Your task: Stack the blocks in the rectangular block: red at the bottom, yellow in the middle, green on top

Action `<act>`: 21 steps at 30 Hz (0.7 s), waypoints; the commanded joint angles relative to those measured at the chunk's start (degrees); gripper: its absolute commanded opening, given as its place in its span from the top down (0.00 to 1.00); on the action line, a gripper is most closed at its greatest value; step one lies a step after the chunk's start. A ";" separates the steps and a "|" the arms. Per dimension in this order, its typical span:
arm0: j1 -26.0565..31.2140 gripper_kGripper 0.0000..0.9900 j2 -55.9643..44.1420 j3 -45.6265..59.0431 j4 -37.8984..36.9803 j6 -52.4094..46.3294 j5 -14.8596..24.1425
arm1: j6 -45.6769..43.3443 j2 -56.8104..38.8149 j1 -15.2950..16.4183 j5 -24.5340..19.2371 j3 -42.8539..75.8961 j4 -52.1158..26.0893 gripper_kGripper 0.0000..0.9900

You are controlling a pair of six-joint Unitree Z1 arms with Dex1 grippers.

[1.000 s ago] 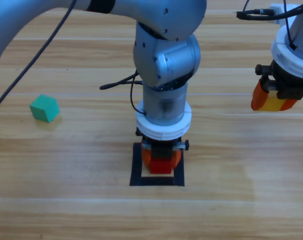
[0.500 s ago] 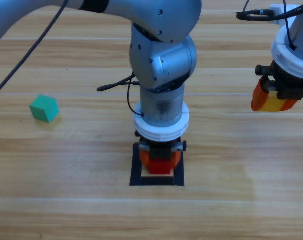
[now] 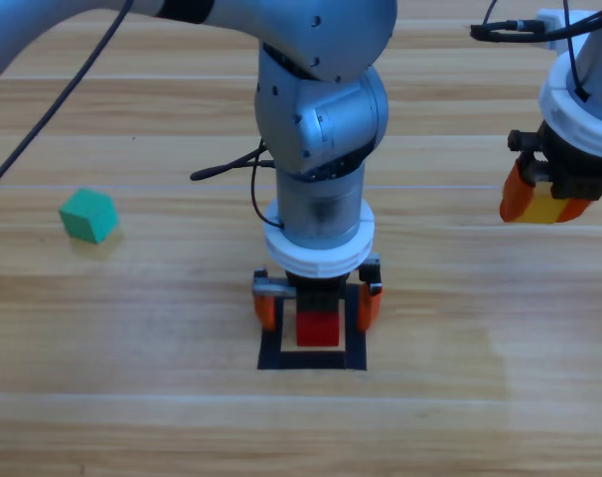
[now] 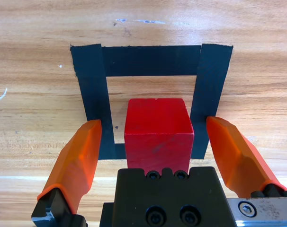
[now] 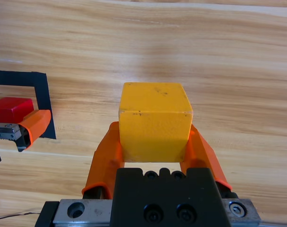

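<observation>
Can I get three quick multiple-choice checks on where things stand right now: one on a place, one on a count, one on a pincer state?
1. Where is the red cube?
A. inside the black tape frame
B. beside the green cube
C. in the right pincer

2. How many cubes rest on the table?
A. one
B. two
C. three

3. What state is the left pincer in?
A. shut on the red cube
B. open, jaws either side of the red cube
C. shut on nothing

Answers:
1 A, the left wrist view shows it within the tape.
2 B, red and green; the yellow cube is held up.
3 B, gaps show on both sides.
</observation>
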 commanded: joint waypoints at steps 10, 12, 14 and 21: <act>7.99 0.01 -7.91 -15.78 12.95 3.37 3.79 | 2.82 -6.96 5.84 -0.55 2.01 -0.30 1.00; 10.98 0.00 -10.90 -14.11 13.48 5.13 4.66 | 4.13 -7.67 7.07 0.94 1.92 -0.04 1.00; 15.29 0.00 -13.89 -11.56 13.48 7.94 5.28 | 5.01 -8.02 8.22 2.35 1.57 0.05 1.00; 31.28 0.00 -13.63 -4.18 13.21 24.64 2.12 | 9.85 0.60 12.79 3.40 -13.20 11.74 1.00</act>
